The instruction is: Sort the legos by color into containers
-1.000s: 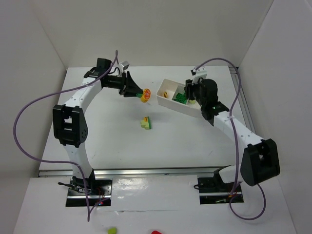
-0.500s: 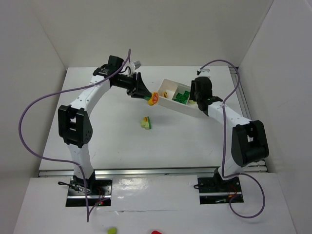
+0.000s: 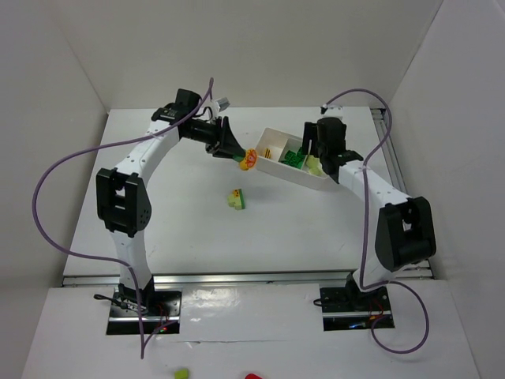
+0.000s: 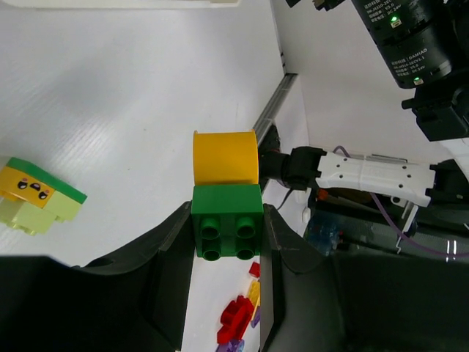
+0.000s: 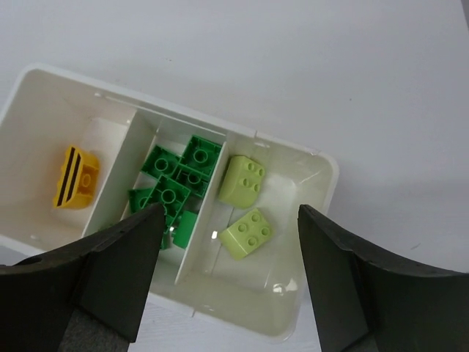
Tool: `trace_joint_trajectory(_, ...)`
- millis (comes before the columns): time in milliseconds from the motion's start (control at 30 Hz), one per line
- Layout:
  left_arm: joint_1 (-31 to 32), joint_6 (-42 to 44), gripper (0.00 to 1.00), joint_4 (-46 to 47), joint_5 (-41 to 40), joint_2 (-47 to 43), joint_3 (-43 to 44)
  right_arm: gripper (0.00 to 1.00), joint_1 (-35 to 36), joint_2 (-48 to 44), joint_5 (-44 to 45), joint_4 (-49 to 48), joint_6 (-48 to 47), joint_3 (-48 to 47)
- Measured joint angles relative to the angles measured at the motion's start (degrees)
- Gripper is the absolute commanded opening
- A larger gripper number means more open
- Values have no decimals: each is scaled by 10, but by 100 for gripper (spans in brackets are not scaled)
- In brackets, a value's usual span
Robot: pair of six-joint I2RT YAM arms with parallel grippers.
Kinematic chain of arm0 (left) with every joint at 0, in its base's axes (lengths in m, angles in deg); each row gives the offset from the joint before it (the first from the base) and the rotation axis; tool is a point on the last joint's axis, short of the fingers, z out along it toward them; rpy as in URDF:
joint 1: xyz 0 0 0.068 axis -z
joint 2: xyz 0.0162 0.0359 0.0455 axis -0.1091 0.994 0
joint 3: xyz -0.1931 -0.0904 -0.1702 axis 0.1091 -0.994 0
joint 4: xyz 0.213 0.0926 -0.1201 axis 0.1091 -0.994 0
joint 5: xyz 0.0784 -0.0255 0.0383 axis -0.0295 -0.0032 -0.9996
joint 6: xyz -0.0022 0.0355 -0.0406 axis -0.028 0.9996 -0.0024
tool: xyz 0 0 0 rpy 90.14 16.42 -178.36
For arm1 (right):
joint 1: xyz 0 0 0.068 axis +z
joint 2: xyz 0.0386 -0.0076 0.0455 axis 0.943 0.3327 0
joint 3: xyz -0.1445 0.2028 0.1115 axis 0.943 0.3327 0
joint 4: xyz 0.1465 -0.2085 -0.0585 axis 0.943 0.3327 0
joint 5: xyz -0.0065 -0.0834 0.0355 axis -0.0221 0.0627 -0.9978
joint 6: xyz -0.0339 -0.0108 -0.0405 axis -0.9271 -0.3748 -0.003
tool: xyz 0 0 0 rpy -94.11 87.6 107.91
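My left gripper (image 3: 243,160) is shut on a dark green brick (image 4: 227,231) with an orange-yellow piece (image 4: 225,158) stuck on its far side, held above the table just left of the white tray (image 3: 272,133). My right gripper (image 3: 310,154) is open and empty above the tray (image 5: 322,158). The tray's left compartment holds an orange-yellow brick (image 5: 77,177), the middle one several dark green bricks (image 5: 179,180), the right one two pale yellow-green bricks (image 5: 243,180). A small stack of pale green, yellow and green bricks (image 3: 237,199) lies on the table, also in the left wrist view (image 4: 37,196).
White walls close in the table at the back and both sides. Purple cables loop off both arms. Loose small pieces lie below the table's front edge (image 3: 181,373), and red, yellow and purple ones show in the left wrist view (image 4: 242,315).
My left gripper has carried the green-and-yellow stack to the right, up to the tray's left end. My right arm has swung its elbow in to the left, its gripper lowered and opened wider but staying over the tray.
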Motion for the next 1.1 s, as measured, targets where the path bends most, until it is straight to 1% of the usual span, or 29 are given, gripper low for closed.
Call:
trace_joint_trajectory(67,0,4,0,0,15,0,0,80,-2,-11,-32,1,-16,0)
trace_joint_trajectory(100,0,9,0,0,27,1,0,80,-4,-19,-59,0,-26,0)
trace_joint_trajectory(133,0,14,0,0,38,2,0,82,-5,-30,-95,1,-37,1)
trace_joint_trajectory(167,0,17,0,0,53,4,1,86,-6,-43,-141,1,-47,2)
trace_joint_trajectory(233,0,28,0,0,80,9,1,89,-9,-68,-221,0,-63,3)
trace_joint_trajectory(367,1,31,0,28,124,14,-14,90,-28,-102,-408,0,-55,0)
trace_joint_trajectory(400,1,27,0,49,136,14,-22,90,-36,-104,-454,-1,-44,-1)
trace_joint_trajectory(467,1,8,0,118,155,9,-51,85,-48,-102,-534,-8,-11,-4)
trace_joint_trajectory(567,0,-45,0,222,175,-3,-101,85,-59,-93,-637,-23,48,-5)
trace_joint_trajectory(633,0,-85,0,292,185,-6,-114,85,-60,-82,-699,-45,91,-5)
trace_joint_trajectory(733,0,-123,0,362,195,-6,-114,87,-60,-70,-762,-79,142,-5)
trace_joint_trajectory(833,0,-138,0,390,201,-6,-114,89,-56,-66,-802,-103,173,-5)
trace_joint_trajectory(967,1,-148,0,410,205,-7,-114,90,-45,-51,-819,-108,186,-6)
trace_joint_trajectory(1100,1,-153,0,419,207,-10,-114,90,-33,-20,-814,-110,197,-12)
